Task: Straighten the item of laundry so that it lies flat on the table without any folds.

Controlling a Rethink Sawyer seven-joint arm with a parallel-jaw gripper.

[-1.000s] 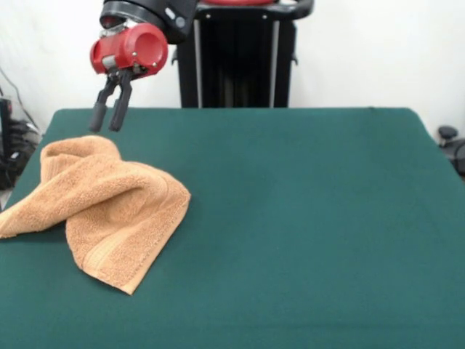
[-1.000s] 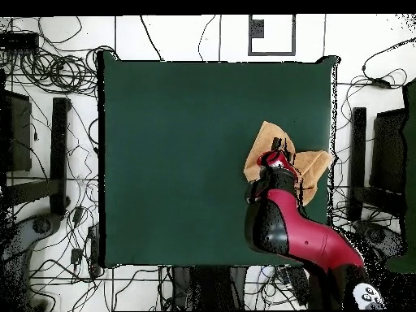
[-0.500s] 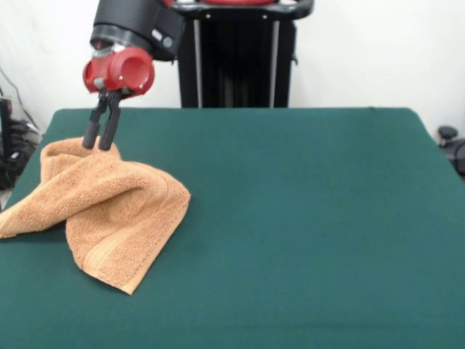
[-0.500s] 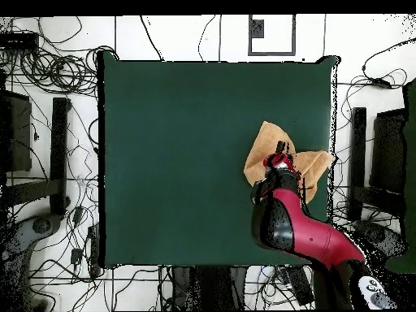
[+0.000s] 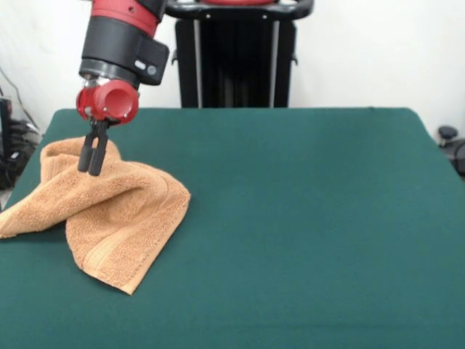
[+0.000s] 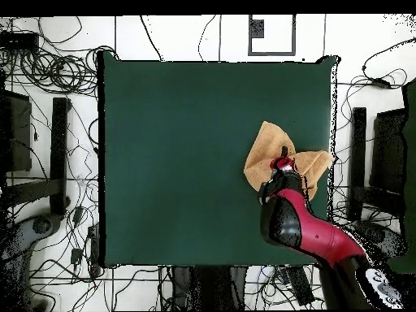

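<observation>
Towel: the item of laundry (image 5: 109,211) lies bunched and folded over itself at one side of the table (image 5: 305,218), close to the table's edge, with one end trailing out to that edge
Folds: a thick rolled ridge runs across the upper part; a flap hangs toward the camera in the front view, showing a woven band stripe near its hem
Overhead look: the cloth (image 6: 268,150) shows as a crumpled tan patch by the table's (image 6: 203,146) side edge, partly hidden under the arm
Gripper: the gripper (image 5: 91,166) points down at a slant from its red wrist, its dark tips right at the ridge of the towel; from above, the gripper (image 6: 282,158) sits over the middle of the cloth
Fingers: the two fingers (image 5: 84,158) stand wide open, seen nearly edge-on so that only a thin slit shows between them; I can't make out any terry caught in that slit, and the towel looks undisturbed around them
Table: dark green cloth, wide and bare away from the towel
Surroundings: black pedestal frame (image 5: 236,54) behind the table, cables (image 6: 57,73) on the floor around it
</observation>
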